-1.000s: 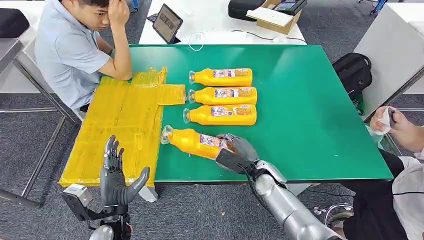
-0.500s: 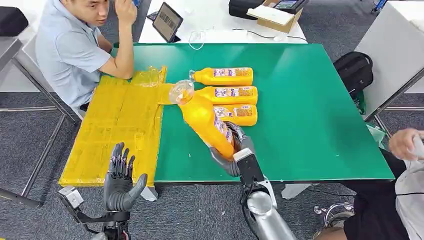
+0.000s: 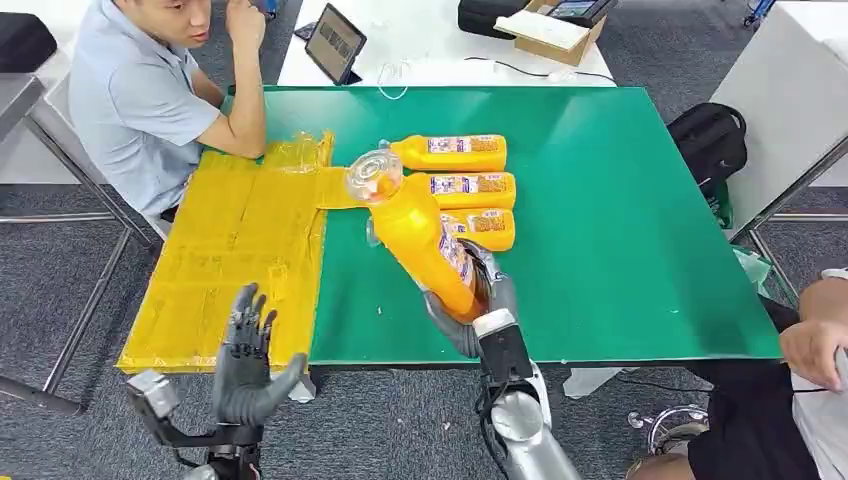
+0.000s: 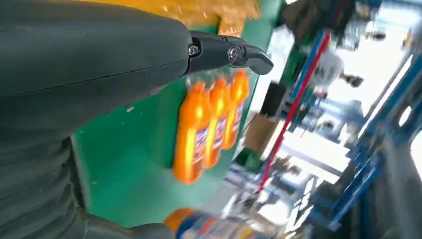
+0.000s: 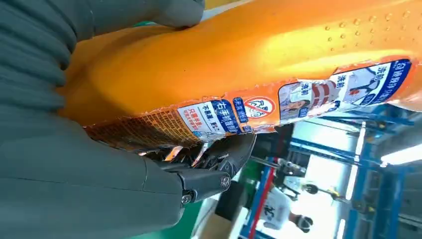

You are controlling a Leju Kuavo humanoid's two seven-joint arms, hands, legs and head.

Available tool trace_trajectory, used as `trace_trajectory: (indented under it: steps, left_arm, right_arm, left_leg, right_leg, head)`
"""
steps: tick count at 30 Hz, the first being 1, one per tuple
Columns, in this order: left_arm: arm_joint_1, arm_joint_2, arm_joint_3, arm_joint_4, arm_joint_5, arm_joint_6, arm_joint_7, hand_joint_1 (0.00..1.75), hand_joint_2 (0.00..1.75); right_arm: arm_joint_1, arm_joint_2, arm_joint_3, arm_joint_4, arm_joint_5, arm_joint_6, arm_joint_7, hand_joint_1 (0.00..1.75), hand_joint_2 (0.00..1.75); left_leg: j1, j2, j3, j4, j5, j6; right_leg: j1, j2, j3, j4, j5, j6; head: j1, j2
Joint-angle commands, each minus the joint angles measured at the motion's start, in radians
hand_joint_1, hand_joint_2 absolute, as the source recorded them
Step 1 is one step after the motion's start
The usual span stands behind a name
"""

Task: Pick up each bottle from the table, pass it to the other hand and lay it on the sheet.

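**Right hand lifts a bottle off the table; left hand waits with fingers spread**

At the far left, a person (image 3: 135, 95) in a grey shirt sits by the table's corner, one elbow resting near the top of the sheet (image 3: 235, 250). The yellow sheet lies flat over the left end of the green table (image 3: 620, 220), with nothing lying on it.

Below the sheet's near edge, the left hand (image 3: 247, 365) is raised upright, palm facing inward, fingers apart and holding nothing. In the left wrist view its thumb (image 4: 231, 54) juts out over the table, with the three bottles lying beyond it.

In the middle of the table, three orange bottles (image 3: 450, 190) lie side by side in a row, touching or nearly so, caps pointing toward the sheet.

In front of them, the right hand (image 3: 470, 305) grips a fourth bottle (image 3: 420, 240) around its lower body. This bottle is raised off the table and tilted, its clear cap end up and leaning toward the sheet, partly hiding the row behind it. The right wrist view shows its torn label uncovered, the fingers behind the bottle.

To the right, a black bag (image 3: 705, 145) sits on the floor beside the table, and a second person's arm (image 3: 815, 335) shows at the edge.
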Motion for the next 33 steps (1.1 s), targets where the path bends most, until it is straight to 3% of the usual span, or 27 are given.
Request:
trace_trajectory:
  steps: [1, 2, 3, 4, 7, 13, 30, 33]
  left_arm:
    - [-0.047, 0.059, -0.124, 0.086, 0.01, -0.063, 0.031, 0.0, 1.75]
    - [-0.053, 0.06, -0.129, 0.085, 0.005, -0.066, 0.026, 0.0, 1.75]
    - [-0.067, 0.076, -0.151, 0.068, -0.011, -0.101, -0.022, 0.0, 1.75]
    - [-0.084, 0.066, -0.148, 0.06, -0.016, -0.107, -0.014, 0.0, 1.75]
    - [-0.108, 0.058, -0.145, 0.069, 0.069, -0.184, 0.054, 0.0, 1.75]
    - [-0.123, 0.066, -0.182, 0.085, 0.007, -0.199, 0.024, 0.0, 1.75]
    - [-0.136, 0.045, -0.154, 0.079, 0.033, -0.164, 0.02, 0.0, 1.75]
    - [-0.144, 0.03, -0.138, 0.091, 0.004, -0.098, 0.009, 0.0, 1.75]
  right_arm:
    - [-0.048, 0.023, 0.174, -0.037, 0.018, 0.018, -0.011, 1.75, 1.75]
    - [-0.064, 0.018, 0.201, -0.01, 0.018, 0.046, 0.02, 1.75, 1.75]
    - [-0.111, -0.02, 0.3, 0.078, 0.089, 0.174, 0.134, 1.75, 1.75]
    - [-0.146, 0.023, 0.328, 0.222, 0.126, 0.141, 0.085, 1.75, 1.75]
    - [-0.192, 0.058, 0.377, 0.387, 0.153, 0.082, 0.001, 1.75, 1.75]
    - [-0.214, 0.051, 0.38, 0.377, 0.146, 0.082, 0.016, 1.75, 1.75]
    - [-0.197, 0.079, 0.438, 0.483, 0.17, 0.065, 0.012, 1.75, 1.75]
    - [-0.19, 0.083, 0.462, 0.477, 0.186, 0.068, 0.009, 1.75, 1.75]
  left_leg:
    - [0.0, 0.001, 0.001, 0.0, -0.001, -0.001]
    - [0.001, 0.003, 0.003, 0.0, -0.002, -0.002]
    - [0.001, 0.003, 0.005, 0.0, -0.003, -0.002]
    - [0.001, 0.002, 0.003, 0.0, -0.001, -0.001]
    - [0.002, 0.007, 0.007, -0.002, -0.002, -0.002]
    - [0.001, -0.002, 0.004, -0.001, 0.001, 0.0]
    - [0.002, -0.002, 0.004, -0.001, 0.0, 0.0]
    - [0.002, -0.002, 0.003, -0.001, 0.001, 0.0]
  right_leg:
    - [0.0, 0.002, 0.0, 0.0, 0.0, -0.001]
    - [0.001, 0.003, 0.002, 0.001, -0.001, -0.002]
    - [0.001, 0.003, 0.003, 0.001, -0.002, -0.003]
    - [0.001, 0.003, 0.002, 0.0, -0.001, -0.002]
    - [0.002, 0.007, 0.005, -0.002, 0.0, -0.003]
    - [0.001, -0.002, 0.004, -0.001, -0.001, -0.002]
    - [0.002, -0.003, 0.004, -0.001, -0.002, -0.002]
    - [0.001, -0.003, 0.003, -0.001, -0.001, -0.002]
  head:
    - [0.0, 0.0]
    - [0.0, 0.0]
    - [0.0, 0.0]
    - [0.0, 0.0]
    - [0.0, 0.0]
    - [0.001, 0.0]
    - [0.0, 0.0]
    - [0.0, 0.0]
